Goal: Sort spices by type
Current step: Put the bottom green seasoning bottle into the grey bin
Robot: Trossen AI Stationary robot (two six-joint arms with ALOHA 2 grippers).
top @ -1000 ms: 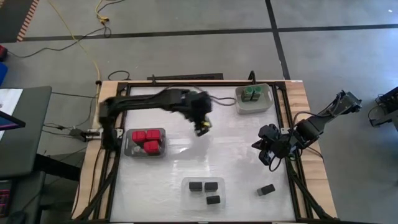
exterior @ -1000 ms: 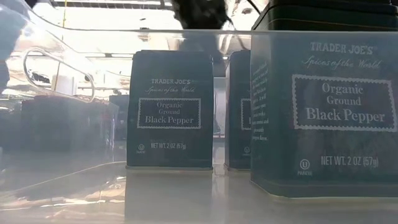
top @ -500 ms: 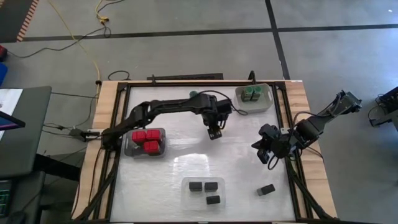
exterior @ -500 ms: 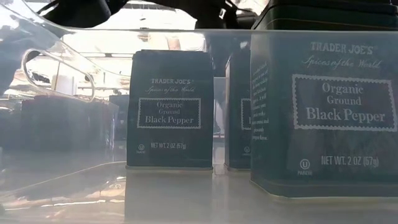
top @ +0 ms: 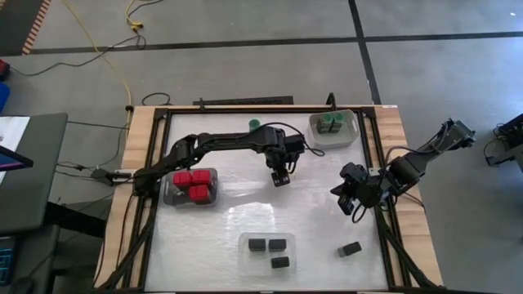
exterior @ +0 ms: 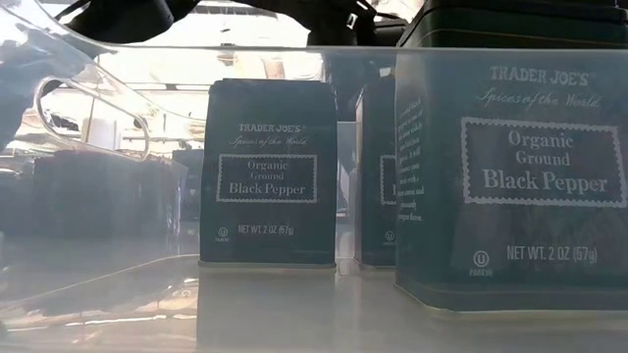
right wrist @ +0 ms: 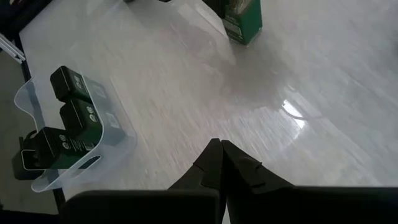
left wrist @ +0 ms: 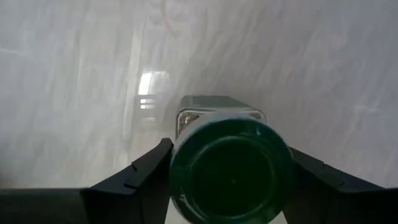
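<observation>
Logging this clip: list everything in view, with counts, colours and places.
Red blocks: three, red, in the clear tray on the table's left.
Green-lidded jars: at least two, in the grey tray at the far right corner.
Loose jar: one, green lid, far edge.
Middle jar: one, green lid, mid table.
Black boxes: three, in the near clear tray.
Loose black box: one, near right.
Left gripper: at the middle jar.
Right gripper: shut, empty, right side.

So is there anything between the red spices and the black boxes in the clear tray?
No. In the high view, only bare white tabletop lies between the red spices and the black boxes.
</observation>
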